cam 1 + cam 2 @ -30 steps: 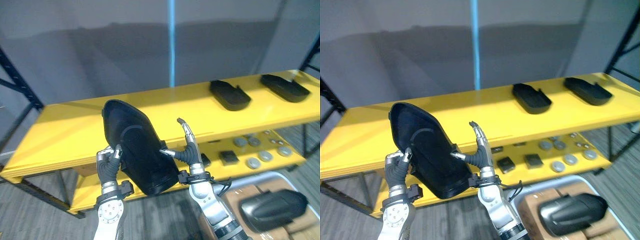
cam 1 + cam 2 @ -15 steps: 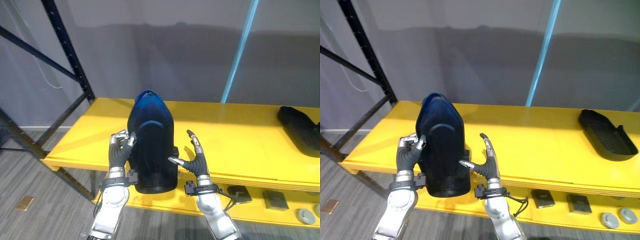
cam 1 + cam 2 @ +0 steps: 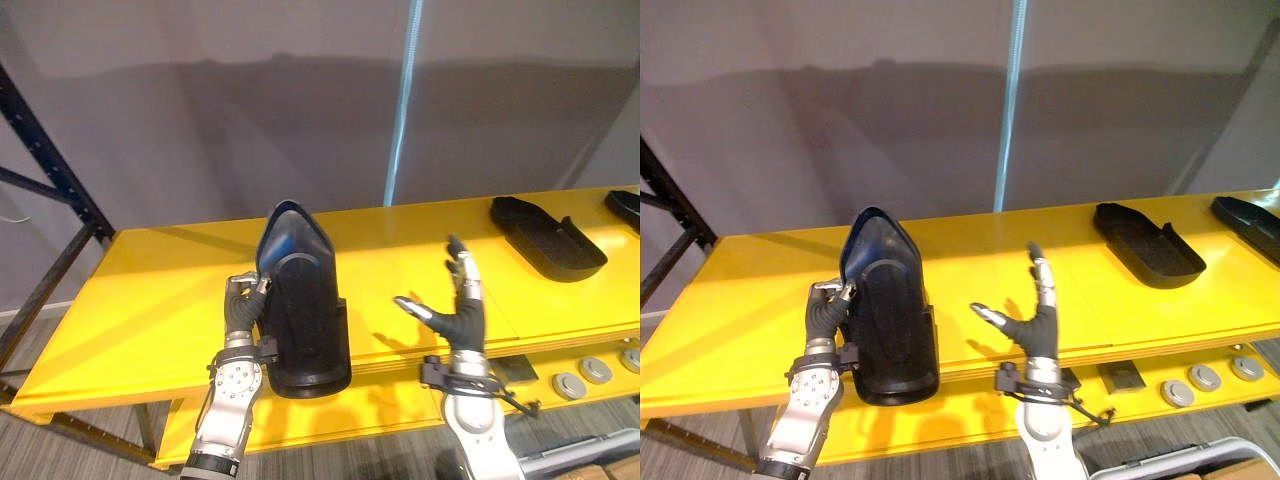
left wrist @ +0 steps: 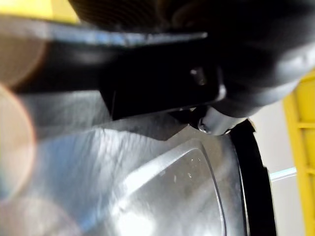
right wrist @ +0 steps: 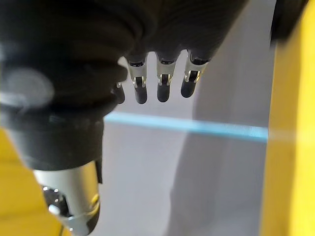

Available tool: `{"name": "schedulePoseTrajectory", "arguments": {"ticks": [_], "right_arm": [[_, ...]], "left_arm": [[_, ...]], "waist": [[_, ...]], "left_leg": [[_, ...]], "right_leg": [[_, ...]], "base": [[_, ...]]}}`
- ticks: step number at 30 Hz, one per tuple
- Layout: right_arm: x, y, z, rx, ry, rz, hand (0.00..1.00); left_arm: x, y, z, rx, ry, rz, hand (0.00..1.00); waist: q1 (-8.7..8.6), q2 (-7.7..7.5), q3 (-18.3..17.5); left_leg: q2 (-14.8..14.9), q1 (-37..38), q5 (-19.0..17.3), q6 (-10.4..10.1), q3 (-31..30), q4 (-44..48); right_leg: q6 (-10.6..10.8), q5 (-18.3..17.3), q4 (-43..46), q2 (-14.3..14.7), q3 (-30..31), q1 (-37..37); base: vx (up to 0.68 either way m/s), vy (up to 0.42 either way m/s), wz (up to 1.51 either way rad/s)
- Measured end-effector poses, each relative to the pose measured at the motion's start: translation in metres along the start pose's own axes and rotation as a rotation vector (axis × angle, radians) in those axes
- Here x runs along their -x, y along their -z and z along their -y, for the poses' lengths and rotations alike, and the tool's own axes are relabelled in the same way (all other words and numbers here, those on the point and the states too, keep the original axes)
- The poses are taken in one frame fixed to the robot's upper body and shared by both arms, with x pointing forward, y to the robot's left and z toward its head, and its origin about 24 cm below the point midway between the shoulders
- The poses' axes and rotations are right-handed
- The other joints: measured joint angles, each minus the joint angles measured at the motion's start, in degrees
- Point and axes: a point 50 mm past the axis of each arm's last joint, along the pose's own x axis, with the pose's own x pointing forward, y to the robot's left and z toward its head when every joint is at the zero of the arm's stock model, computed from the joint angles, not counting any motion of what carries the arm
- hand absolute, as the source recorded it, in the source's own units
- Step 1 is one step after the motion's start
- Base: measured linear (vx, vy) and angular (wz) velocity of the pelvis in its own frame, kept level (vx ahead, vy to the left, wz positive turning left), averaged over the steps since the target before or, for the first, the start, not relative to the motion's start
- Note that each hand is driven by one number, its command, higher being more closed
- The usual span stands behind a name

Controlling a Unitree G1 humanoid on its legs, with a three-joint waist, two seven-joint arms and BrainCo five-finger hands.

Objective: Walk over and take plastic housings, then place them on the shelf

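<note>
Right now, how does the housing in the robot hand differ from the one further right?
The held housing stands upright in the left robot hand; the far housing lies flat, untouched. The held housing is at the shelf's front edge; the far housing further back. Both are black.

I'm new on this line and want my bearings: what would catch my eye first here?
The big black plastic housing stands out, held upright at the front edge of the yellow shelf, with the left hand curled on its side. To its right, the right hand is spread open, clear of it. Farther right on the same shelf lies a second black housing.
</note>
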Motion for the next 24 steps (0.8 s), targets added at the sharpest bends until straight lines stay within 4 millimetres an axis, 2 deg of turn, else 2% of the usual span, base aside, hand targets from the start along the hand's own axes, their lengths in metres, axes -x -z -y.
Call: {"name": "schedulePoseTrajectory", "arguments": {"ticks": [6, 8, 9, 11, 13, 15, 17, 20, 24], "right_arm": [[-0.003, 0.001, 0.032, -0.174, 0.131, -0.02, 0.0], [0.005, 0.007, 0.044, -0.162, 0.171, -0.066, 0.0], [0.014, 0.012, 0.049, -0.138, 0.178, -0.109, 0.0], [0.021, 0.015, 0.05, -0.125, 0.174, -0.143, 0.0], [0.035, 0.024, 0.053, -0.106, 0.171, -0.215, 0.0], [0.046, 0.033, 0.053, -0.094, 0.159, -0.283, 0.0], [0.055, 0.042, 0.046, -0.099, 0.118, -0.353, 0.0], [0.057, 0.044, 0.037, -0.124, 0.072, -0.372, 0.0], [0.057, 0.043, 0.029, -0.149, 0.035, -0.37, 0.0]], "left_arm": [[-0.018, -0.016, 0.0, 0.128, -0.044, 0.023, 1.0], [-0.028, -0.017, 0.004, 0.189, -0.043, -0.001, 1.0], [-0.04, -0.017, 0.005, 0.221, -0.053, -0.022, 1.0], [-0.051, -0.017, 0.0, 0.239, -0.069, -0.033, 1.0], [-0.07, -0.024, -0.006, 0.236, -0.088, -0.028, 1.0], [-0.088, -0.031, -0.01, 0.236, -0.099, -0.03, 1.0], [-0.109, -0.041, -0.021, 0.217, -0.116, -0.033, 1.0], [-0.129, -0.051, -0.028, 0.214, -0.133, -0.057, 1.0], [-0.143, -0.055, -0.04, 0.136, -0.132, -0.091, 1.0]], "waist": [[-2.1, -0.03, 0.0], [-2.72, 0.05, -0.1], [-3.31, 0.14, 0.0], [-4.27, 0.36, 0.3], [-5.4, 0.39, 1.1], [-5.85, 0.46, 2.7], [-7.1, 0.41, 5.2], [-7.33, 0.32, 9.2], [-7.33, 0.07, 12.0]], "left_leg": [[-0.4, 2.1, -0.1, 0.1, 4.4, -2.8], [0.0, 2.3, -0.1, 0.1, 5.3, -3.3], [0.2, 2.1, 0.0, 0.0, 6.1, -3.7], [0.2, 1.9, 0.0, 0.0, 6.5, -3.8], [0.2, 0.9, 0.0, 0.0, 7.8, -3.7], [0.1, 0.1, 0.0, 0.0, 8.9, -3.4], [0.3, -1.7, 0.0, 0.1, 9.3, -2.2], [0.6, -3.7, -0.1, 0.0, 9.5, -0.3], [1.2, -5.4, -0.3, -0.1, 9.7, 1.4]], "right_leg": [[1.6, 1.0, -1.4, 0.2, 3.4, -1.2], [1.7, 1.2, -1.3, 0.8, 4.4, -1.9], [1.9, 1.4, -1.3, 1.1, 5.1, -2.6], [2.0, 1.6, -1.3, 1.2, 5.5, -3.1], [2.2, 2.2, -1.3, 1.3, 7.0, -4.8], [2.4, 3.3, -1.7, 1.4, 8.0, -5.8], [2.6, 4.1, -2.2, 1.2, 8.5, -7.3], [2.5, 5.0, -2.2, 1.4, 9.3, -8.8], [2.3, 5.6, -2.1, 1.8, 9.5, -10.0]], "base": [[0.06, 0.079, -0.37], [0.03, -0.005, -0.32], [0.01, -0.013, -0.26], [0.0, -0.003, -0.21], [-0.01, 0.009, -0.32], [-0.03, 0.012, -0.27], [-0.06, 0.004, -0.15], [-0.06, -0.001, -0.07], [-0.05, 0.0, -0.04]]}}
